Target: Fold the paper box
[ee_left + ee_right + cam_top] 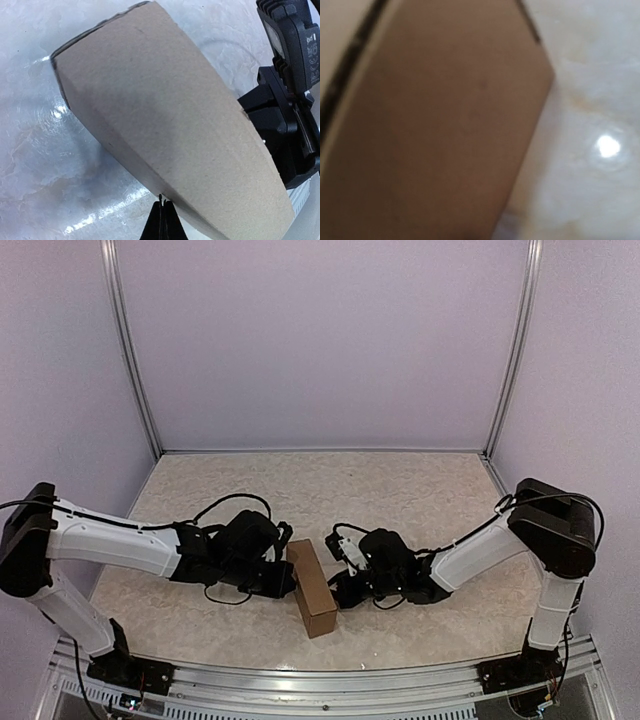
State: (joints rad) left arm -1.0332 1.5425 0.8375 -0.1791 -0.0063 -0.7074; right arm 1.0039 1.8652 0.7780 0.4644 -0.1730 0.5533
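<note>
The left pincer (287,580) and right pincer (338,592), both closed and empty, should press the box (312,587) evenly from opposite sides by the tabletop's (400,490) near edge.

The left arm (110,540) and right arm (480,550) stretch low and inward, meeting at the paper box (312,588). The left gripper (289,582) is at the box's left side, fingers (161,222) pinched together. The right gripper (340,592), at the box's right side, is closed too.
</note>
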